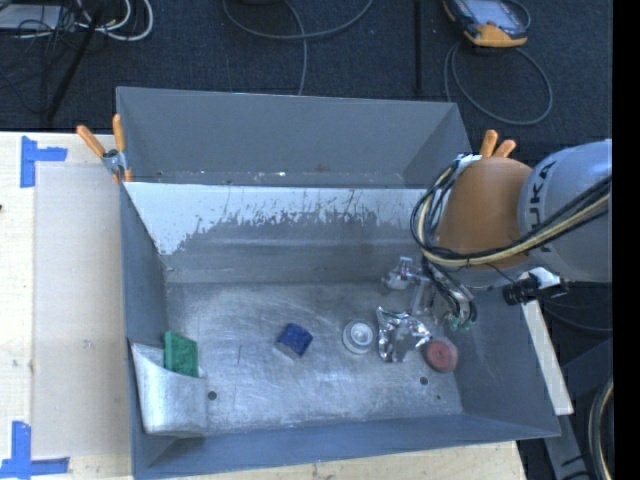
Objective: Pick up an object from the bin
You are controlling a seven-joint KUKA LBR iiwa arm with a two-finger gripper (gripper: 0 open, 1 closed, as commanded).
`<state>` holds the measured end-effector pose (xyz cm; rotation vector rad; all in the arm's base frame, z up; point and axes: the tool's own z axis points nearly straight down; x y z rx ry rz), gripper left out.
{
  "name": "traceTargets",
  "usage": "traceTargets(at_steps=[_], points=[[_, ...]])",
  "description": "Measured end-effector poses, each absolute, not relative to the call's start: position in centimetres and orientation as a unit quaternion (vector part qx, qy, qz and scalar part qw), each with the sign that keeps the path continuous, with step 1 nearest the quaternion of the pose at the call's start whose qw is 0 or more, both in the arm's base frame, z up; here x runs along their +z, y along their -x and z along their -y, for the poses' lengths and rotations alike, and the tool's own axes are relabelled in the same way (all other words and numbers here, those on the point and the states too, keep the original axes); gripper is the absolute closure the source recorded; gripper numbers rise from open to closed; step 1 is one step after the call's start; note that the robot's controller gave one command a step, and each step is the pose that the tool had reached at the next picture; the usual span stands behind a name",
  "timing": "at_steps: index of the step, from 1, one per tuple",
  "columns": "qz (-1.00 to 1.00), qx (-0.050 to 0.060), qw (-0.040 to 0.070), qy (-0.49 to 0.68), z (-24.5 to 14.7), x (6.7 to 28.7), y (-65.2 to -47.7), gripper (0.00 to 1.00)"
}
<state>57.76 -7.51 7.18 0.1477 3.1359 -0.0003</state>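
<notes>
Two small things flank the gripper (400, 340) on the floor of the bin (300, 168), right of centre: a silvery round cap (357, 337) just to its left, a red disc (440, 356) just to its right. Whether its jaws are open or closed I cannot tell. Further left lies a blue block (294, 341), then a green piece (181, 354) by the left wall.

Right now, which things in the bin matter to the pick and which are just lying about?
In play: gripper, low at the right end of the bin; silver round cap just left of it; red disc just right of it.
Lying about: blue cube mid-floor; green block at the left; pale sheet in the near-left corner.
</notes>
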Motion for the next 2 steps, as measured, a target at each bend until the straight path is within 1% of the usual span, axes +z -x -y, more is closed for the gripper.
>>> traceTargets(at_steps=[1, 2], points=[[-0.999, 0.000, 0.000, -0.047, 7.52, 7.31, -57.82, 0.00], [-0.999, 0.000, 0.001, -0.047, 7.53, 7.58, -57.98, 1.00]])
